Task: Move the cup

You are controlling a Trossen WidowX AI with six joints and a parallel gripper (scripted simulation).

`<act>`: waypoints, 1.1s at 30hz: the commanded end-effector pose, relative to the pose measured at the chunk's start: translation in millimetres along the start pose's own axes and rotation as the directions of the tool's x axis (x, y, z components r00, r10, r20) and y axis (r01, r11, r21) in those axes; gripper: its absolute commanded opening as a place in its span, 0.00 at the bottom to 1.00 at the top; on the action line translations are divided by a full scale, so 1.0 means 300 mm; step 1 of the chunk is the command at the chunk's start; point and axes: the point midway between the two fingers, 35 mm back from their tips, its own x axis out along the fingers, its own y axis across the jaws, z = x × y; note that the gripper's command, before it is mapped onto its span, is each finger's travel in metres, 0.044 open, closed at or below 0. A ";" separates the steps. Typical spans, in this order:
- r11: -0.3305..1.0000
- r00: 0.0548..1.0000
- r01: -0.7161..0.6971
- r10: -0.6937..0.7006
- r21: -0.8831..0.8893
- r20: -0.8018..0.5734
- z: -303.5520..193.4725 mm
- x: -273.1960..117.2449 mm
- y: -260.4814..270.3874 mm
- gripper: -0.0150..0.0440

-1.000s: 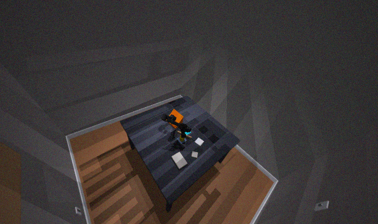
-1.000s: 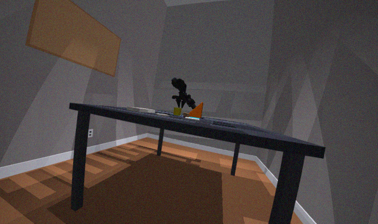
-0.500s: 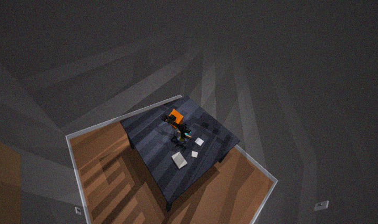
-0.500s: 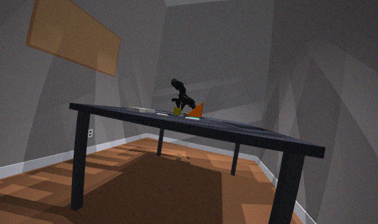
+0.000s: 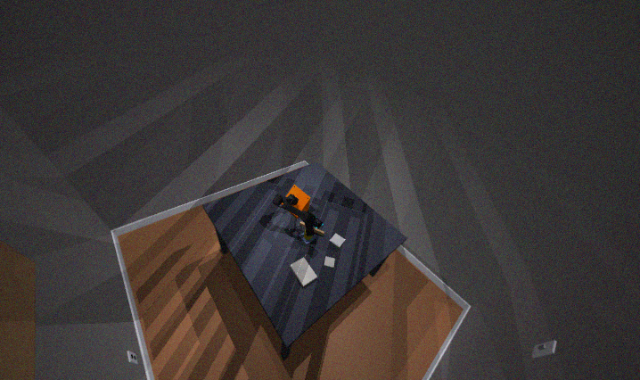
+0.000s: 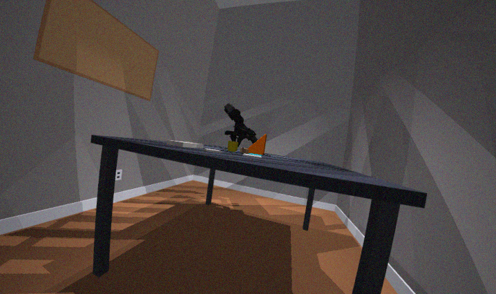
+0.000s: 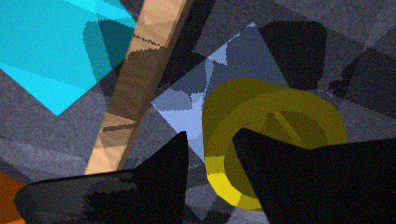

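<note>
The yellow cup stands upright on the light blue pad. The other pad, cyan, lies across a wooden bar from it. My gripper is partly open at the cup's rim. In the wrist view one fingertip is over the cup's opening and the other is outside, beside its wall; a gap shows between the outer finger and the wall. The marbles cannot be seen; the cup's inside is dark and partly behind the finger.
The wooden bar lies between the two pads. An orange wedge-shaped block is near the arm. A large white slab and two small white squares, one nearer the cup and one nearer the slab, are on the table.
</note>
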 end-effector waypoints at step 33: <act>1.000 1.000 -0.003 0.003 -0.004 0.001 0.009 -0.116 -0.001 0.25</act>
